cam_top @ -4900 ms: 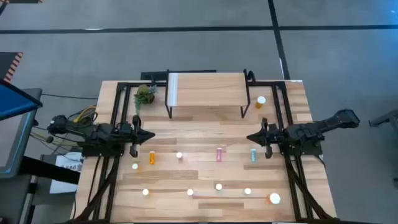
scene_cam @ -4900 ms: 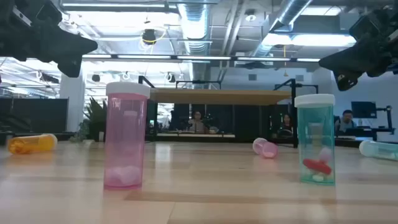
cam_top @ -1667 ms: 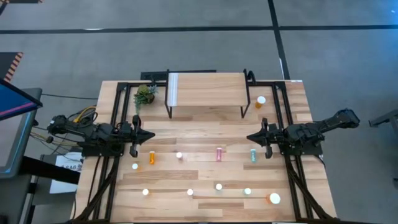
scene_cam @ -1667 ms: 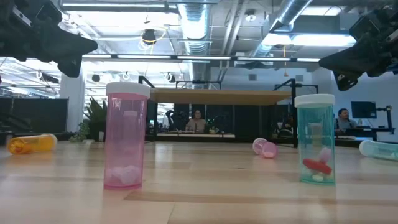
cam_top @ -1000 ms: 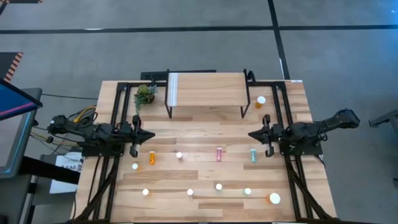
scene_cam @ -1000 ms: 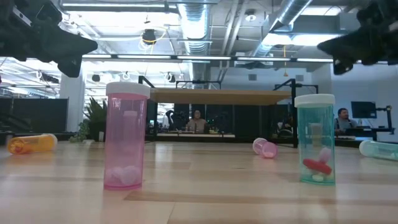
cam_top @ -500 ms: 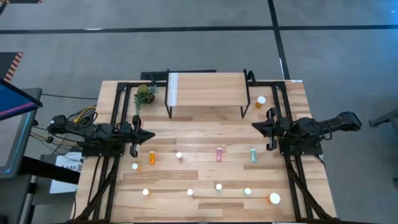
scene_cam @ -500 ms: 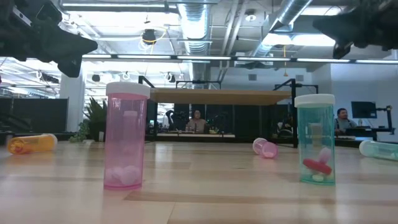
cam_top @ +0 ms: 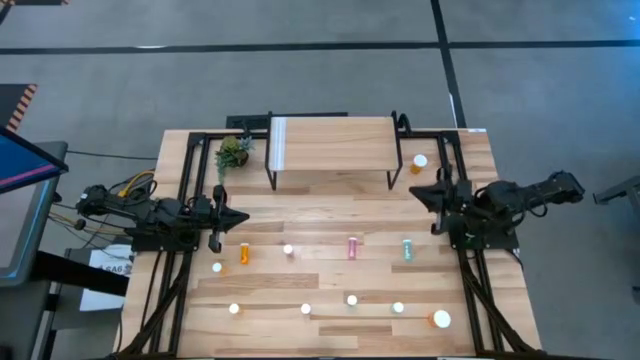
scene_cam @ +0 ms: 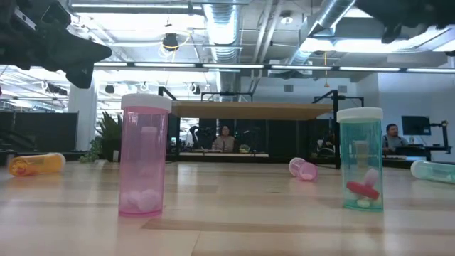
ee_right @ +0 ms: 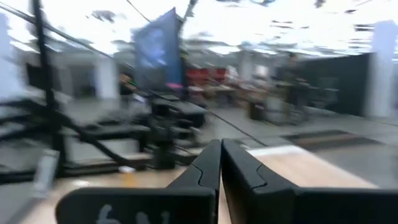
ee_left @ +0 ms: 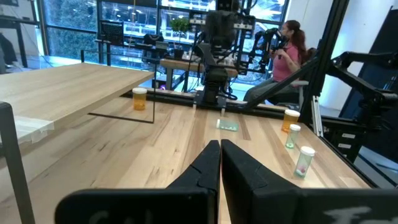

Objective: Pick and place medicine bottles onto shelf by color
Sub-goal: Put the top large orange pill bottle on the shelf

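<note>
The right gripper (cam_top: 420,190) hangs with fingers together, empty; the orange bottle (cam_top: 418,163) stands just ahead of it beside the shelf (cam_top: 330,143). Unopened, it might topple the bottle. The left gripper (cam_top: 243,217) waits, pinched together.

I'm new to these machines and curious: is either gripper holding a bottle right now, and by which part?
No. The left gripper and right gripper are both shut on nothing, above the table. The medicine bottles sit untouched.

Shelf (cam_top: 330,140) at table's (cam_top: 330,215) far edge, plant (cam_top: 233,152) to its left, bottles (cam_top: 352,247) scattered nearer
</note>
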Available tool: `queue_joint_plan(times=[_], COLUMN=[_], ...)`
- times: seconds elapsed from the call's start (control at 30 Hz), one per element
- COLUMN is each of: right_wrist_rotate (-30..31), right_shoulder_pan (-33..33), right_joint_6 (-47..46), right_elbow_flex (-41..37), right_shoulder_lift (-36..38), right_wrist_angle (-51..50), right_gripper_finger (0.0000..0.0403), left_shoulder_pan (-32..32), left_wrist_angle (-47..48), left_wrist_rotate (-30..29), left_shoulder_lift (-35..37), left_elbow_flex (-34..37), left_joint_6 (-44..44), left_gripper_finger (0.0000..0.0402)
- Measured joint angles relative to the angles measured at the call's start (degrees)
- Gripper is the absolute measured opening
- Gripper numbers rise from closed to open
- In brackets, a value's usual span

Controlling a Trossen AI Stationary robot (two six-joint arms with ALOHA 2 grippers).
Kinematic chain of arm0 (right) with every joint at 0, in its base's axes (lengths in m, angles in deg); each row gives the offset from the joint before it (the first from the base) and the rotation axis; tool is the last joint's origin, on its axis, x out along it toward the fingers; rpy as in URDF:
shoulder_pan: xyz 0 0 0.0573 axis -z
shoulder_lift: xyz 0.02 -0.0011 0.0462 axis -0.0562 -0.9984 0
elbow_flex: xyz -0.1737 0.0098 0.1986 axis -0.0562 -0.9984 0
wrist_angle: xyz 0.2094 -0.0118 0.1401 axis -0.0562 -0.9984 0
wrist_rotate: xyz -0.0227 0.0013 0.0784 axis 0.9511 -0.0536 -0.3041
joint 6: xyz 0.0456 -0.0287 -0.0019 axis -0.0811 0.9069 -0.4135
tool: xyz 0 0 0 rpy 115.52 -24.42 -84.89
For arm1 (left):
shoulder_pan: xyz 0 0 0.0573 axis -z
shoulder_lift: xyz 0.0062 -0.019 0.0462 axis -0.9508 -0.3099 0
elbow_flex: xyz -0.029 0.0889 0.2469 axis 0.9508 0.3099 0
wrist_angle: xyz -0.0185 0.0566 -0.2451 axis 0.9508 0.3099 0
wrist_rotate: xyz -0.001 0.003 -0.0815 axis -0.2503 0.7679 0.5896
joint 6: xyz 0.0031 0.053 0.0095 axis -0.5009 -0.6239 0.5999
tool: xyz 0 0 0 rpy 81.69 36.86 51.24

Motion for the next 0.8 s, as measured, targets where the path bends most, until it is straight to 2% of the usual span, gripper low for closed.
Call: queue_joint_plan(times=[0.17, 0.23, 0.37, 0.57, 0.67, 0.8], right_wrist_rotate=[17.07, 20.35, 20.35, 20.37, 20.39, 19.8], right_shoulder_pan=[1.37, 2.61, 6.34, 14.84, 19.73, 25.23], right_joint_6=[-0.94, -5.56, -18.84, -33.2, -37.84, -40.78], right_elbow_flex=[7.5, 10.03, 13.62, 13.9, 13.83, 13.04], right_shoulder_lift=[-3.11, -3.26, -3.08, -2.44, -2.71, -4.0], right_wrist_angle=[-13.59, -20.94, -36.53, -51.55, -56.01, -56.04], right_gripper_finger=[0.0049, 0.0063, 0.011, 0.0203, 0.0239, 0.0261], left_shoulder_pan=[0.02, 0.02, 0.01, 0.01, 0.01, 0.01], left_wrist_angle=[0.01, 0.0, 0.0, 0.0, 0.0, 0.01], left_wrist_rotate=[0.0, 0.0, 0.0, 0.0, -0.01, -0.01], left_shoulder_lift=[0.01, 0.0, 0.01, 0.0, 0.01, 0.0], left_elbow_flex=[0.0, 0.0, 0.0, 0.0, 0.0, 0.0], left_joint_6=[-0.02, -0.02, -0.02, -0.02, -0.02, -0.02], left_gripper_finger=[0.0, 0.0, 0.0, 0.0, 0.0, 0.0])
